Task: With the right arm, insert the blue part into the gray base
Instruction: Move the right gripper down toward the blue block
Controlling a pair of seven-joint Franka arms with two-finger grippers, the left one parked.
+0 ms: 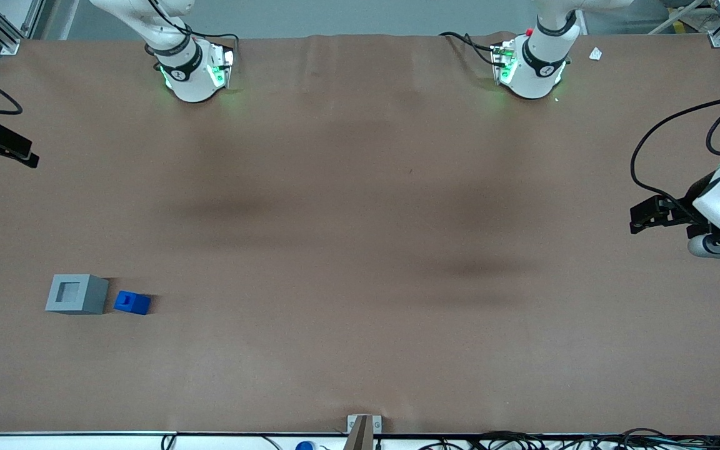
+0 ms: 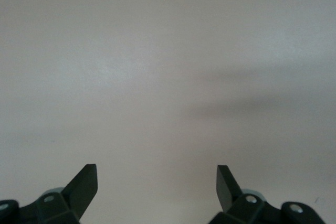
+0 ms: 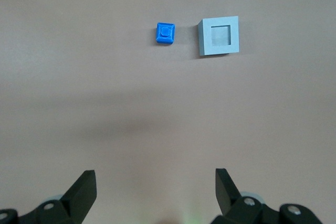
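Hovering high with fingers spread, the black two-finger gripper holds nothing, since the small bright-blue stepped plastic block sits on the table just beside the light-gray plastic socketed cube, ready for pickup.

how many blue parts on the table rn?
1. The blue part lies on the table beside the gray base, apart from it, not inserted. The claw is open, well above both.

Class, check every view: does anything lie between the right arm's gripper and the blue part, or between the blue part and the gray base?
Nothing visible does. The gripper, open, hangs high over bare table. The blue part sits beside the gray base, a narrow bare gap between them, and the socket looks empty.
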